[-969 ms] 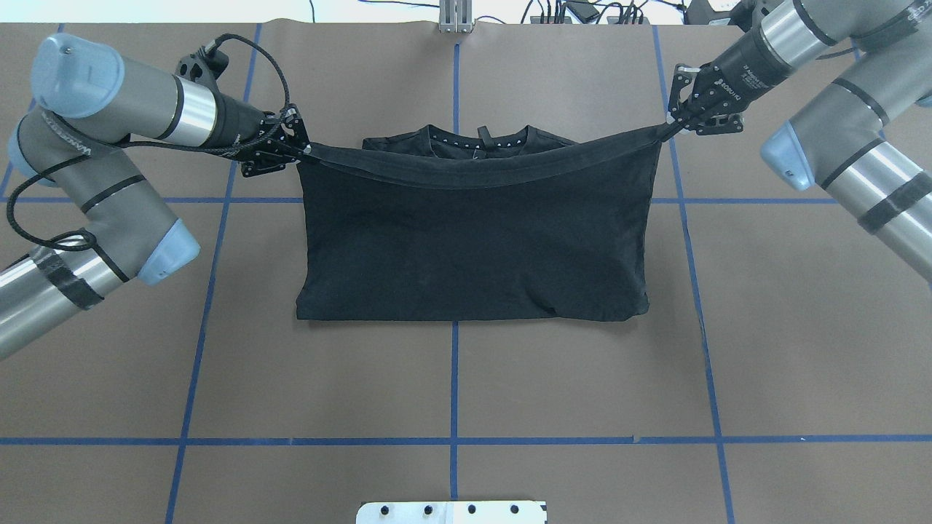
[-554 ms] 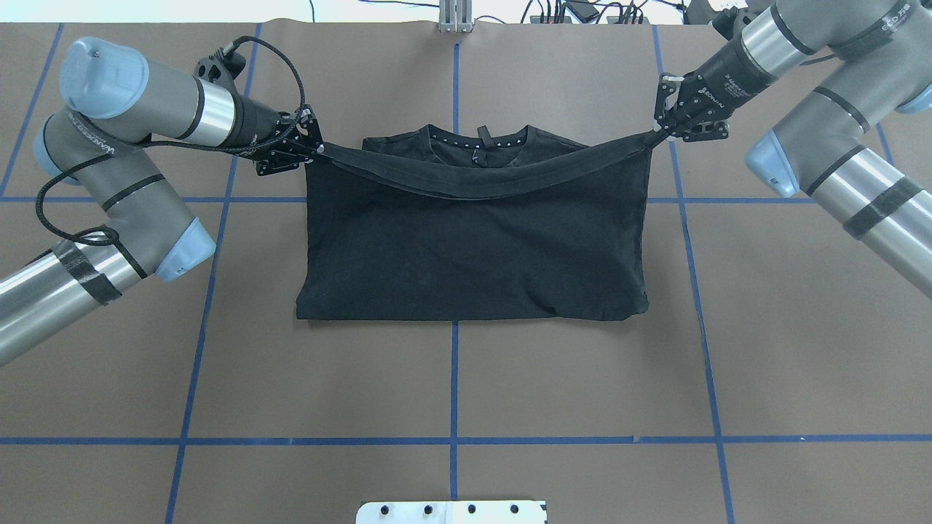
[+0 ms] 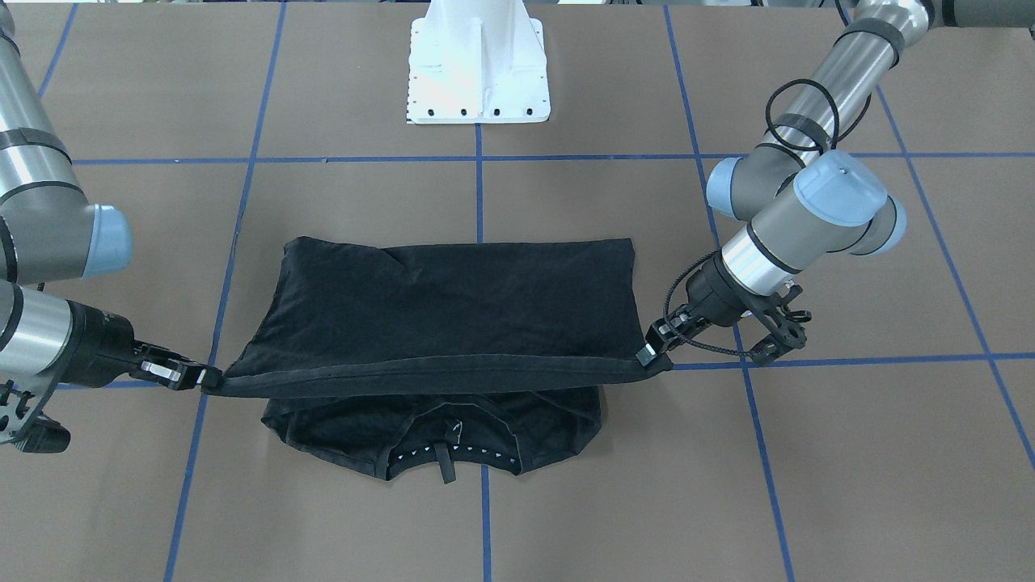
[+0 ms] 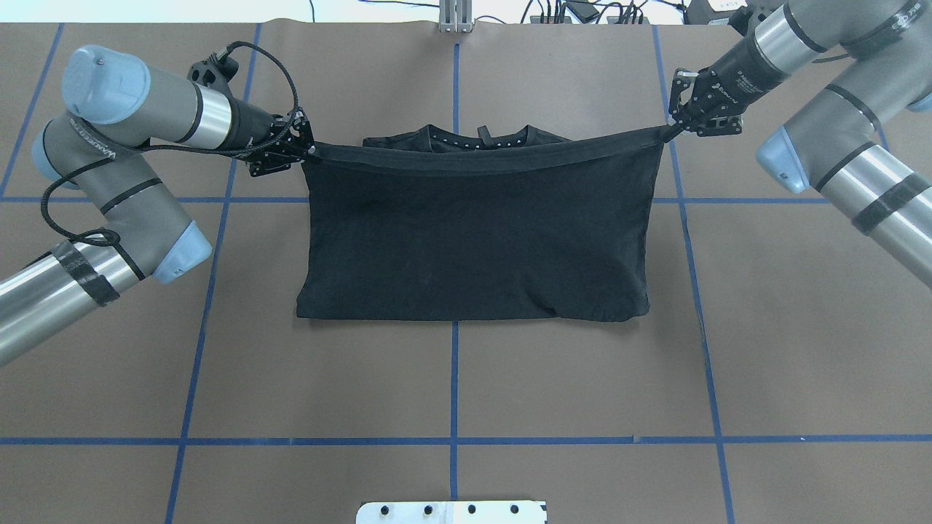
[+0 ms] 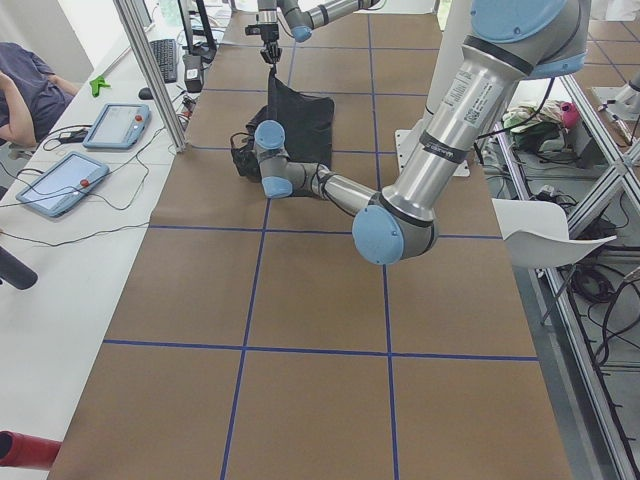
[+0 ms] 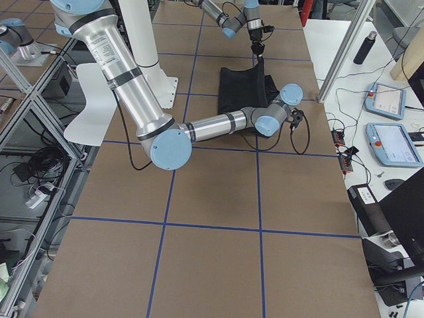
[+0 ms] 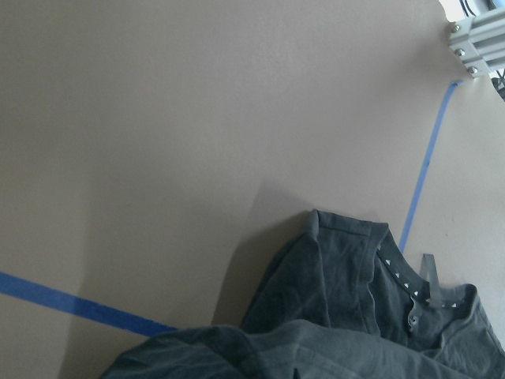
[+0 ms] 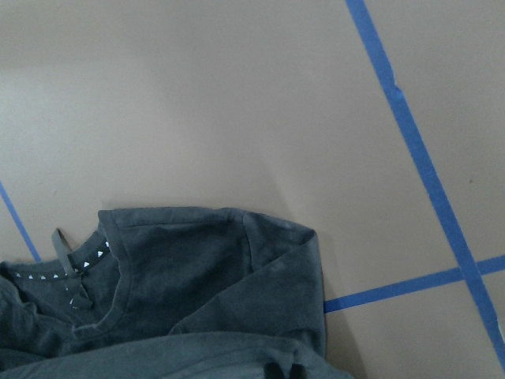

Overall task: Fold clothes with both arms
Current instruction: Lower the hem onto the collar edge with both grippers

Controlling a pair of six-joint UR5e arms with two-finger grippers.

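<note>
Both hands hold up one edge of the black T-shirt point(image 4: 473, 240) over the counter point(image 4: 582, 378).

The left arm point(image 4: 131, 109) comes in from one side with a bent elbow. The left hand point(image 4: 309, 149) is pinched tight on one corner of the T-shirt. The right arm point(image 4: 852, 182) comes in from the other side, and the right hand point(image 4: 668, 129) is pinched tight on the other corner. The edge between the two hands is lifted off the counter and sags a little in the middle. The rest of the T-shirt lies folded on the counter. The collar point(image 4: 477, 138) lies flat and peeks out past the lifted edge. Blue tape lines point(image 4: 454, 378) cross the brown counter. A white base point(image 3: 477, 61) stands well apart from the T-shirt.
</note>
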